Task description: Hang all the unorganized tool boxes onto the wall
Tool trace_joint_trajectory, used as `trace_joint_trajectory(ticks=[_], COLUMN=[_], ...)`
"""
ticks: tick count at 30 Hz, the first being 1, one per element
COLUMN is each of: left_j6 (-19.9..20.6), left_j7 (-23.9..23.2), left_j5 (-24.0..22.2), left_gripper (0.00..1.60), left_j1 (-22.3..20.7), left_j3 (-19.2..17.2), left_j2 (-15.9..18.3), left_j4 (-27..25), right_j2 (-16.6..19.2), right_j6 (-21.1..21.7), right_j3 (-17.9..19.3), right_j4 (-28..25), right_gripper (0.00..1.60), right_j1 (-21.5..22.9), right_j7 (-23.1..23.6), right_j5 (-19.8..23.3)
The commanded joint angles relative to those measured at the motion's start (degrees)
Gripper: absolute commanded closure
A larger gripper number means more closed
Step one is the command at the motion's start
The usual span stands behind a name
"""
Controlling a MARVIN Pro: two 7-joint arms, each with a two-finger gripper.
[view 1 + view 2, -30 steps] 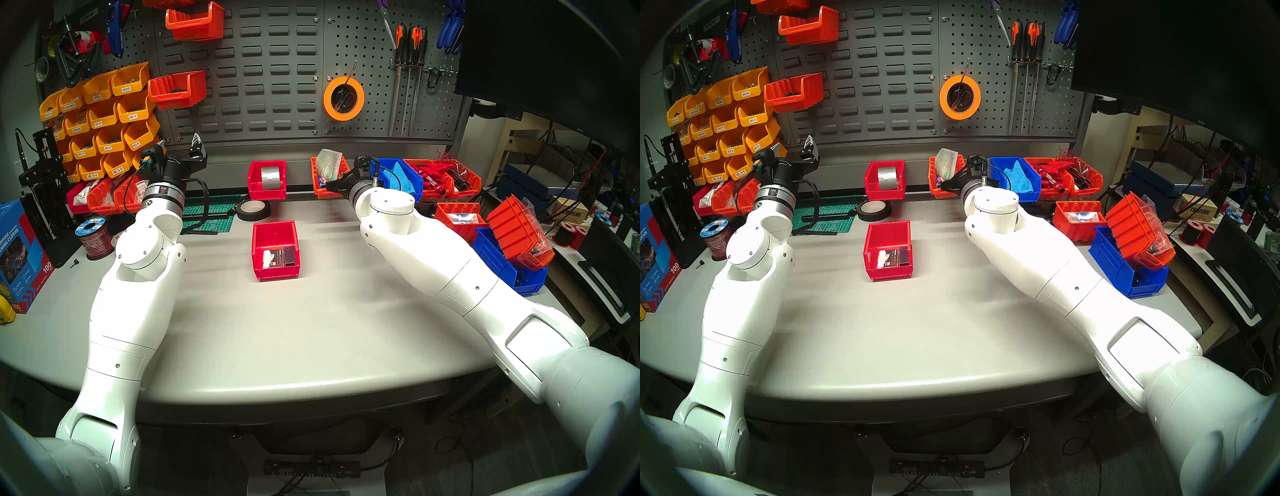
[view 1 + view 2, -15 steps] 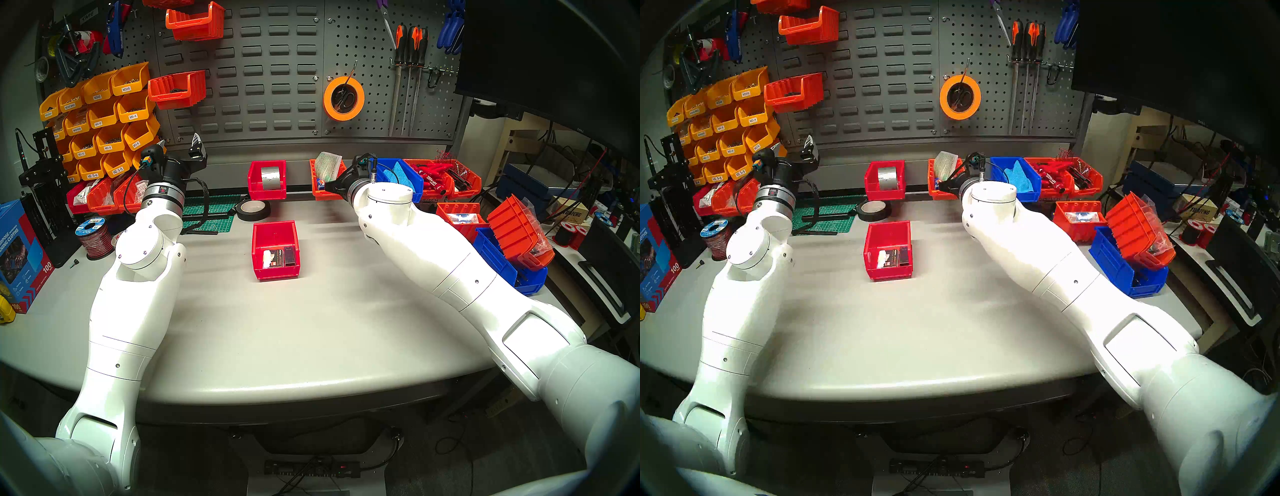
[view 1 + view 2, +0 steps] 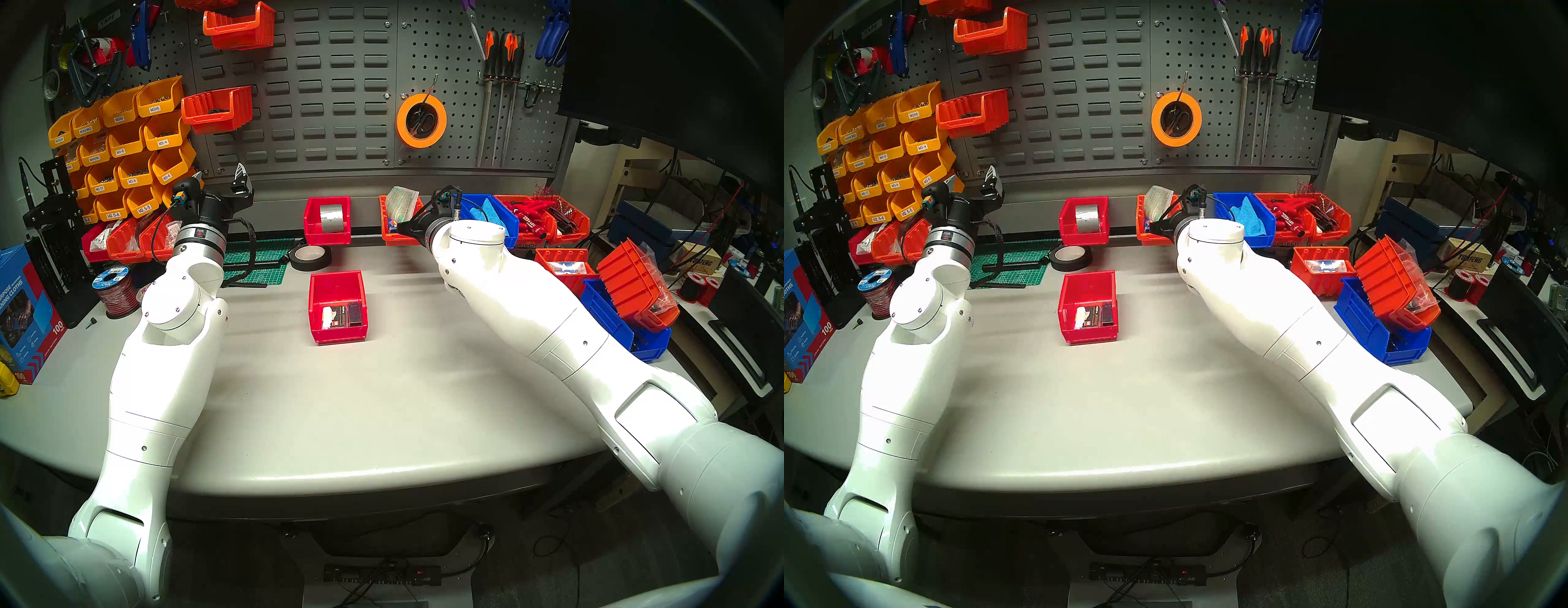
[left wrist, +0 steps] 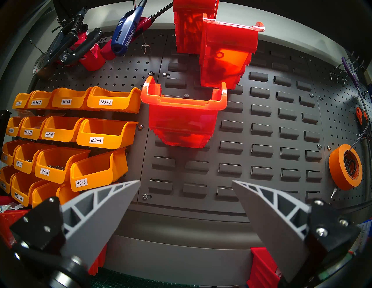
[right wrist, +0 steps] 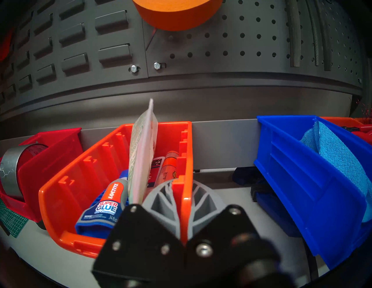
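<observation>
We see the wall (image 3: 331,97), its dark grey slotted panel filling the upper middle of the head view. Below it spreads the grey table (image 3: 382,403). At centre frame the plain red bin (image 3: 338,306) with small cards sits on the table, apart from both arms. Right of centre, against the rail, the long orange ribbed bin (image 5: 112,177) holds glue tubes and a packet. Our right gripper (image 5: 182,187) is clamped on its right side wall. At left, our left gripper (image 4: 186,182) hangs spread wide, holding nothing.
</observation>
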Motion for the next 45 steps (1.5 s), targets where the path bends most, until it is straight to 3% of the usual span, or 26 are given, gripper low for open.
trace_joint_trajectory(ticks=[1,12,13,14,15,27,45], left_j6=[0.0,0.0,0.0,0.0,0.0,0.0,0.0], left_j7=[0.0,0.0,0.0,0.0,0.0,0.0,0.0], left_j5=[-0.1,-0.1,-0.1,-0.1,-0.1,-0.1,-0.1], left_gripper=[0.0,0.0,0.0,0.0,0.0,0.0,0.0], left_j1=[-0.6,-0.6,-0.6,-0.6,-0.6,-0.6,-0.6], left_j3=[-0.1,-0.1,-0.1,-0.1,-0.1,-0.1,-0.1], left_j2=[0.0,0.0,0.0,0.0,0.0,0.0,0.0], left_j4=[-0.5,-0.5,-0.5,-0.5,-0.5,-0.5,-0.5], right_j2=[2.2,4.0,3.9,3.7,3.5,3.4,5.8], right_j6=[4.2,4.4,4.4,4.3,4.1,4.6,9.3], right_j3=[-0.1,-1.0,-1.1,-1.2,-1.3,-1.3,1.4], right_j4=[-3.7,-6.9,-6.9,-6.8,-6.8,-9.4,-21.7], right_gripper=[1.6,1.6,1.29,0.73,0.0,0.0,0.0], right_j1=[-0.5,-1.9,-1.9,-1.7,-1.6,-1.2,-3.5], right_j7=[-0.6,-0.9,-1.0,-1.2,-1.3,-3.7,-12.9], right_j5=[1.3,1.1,1.1,1.0,0.9,0.8,3.6])
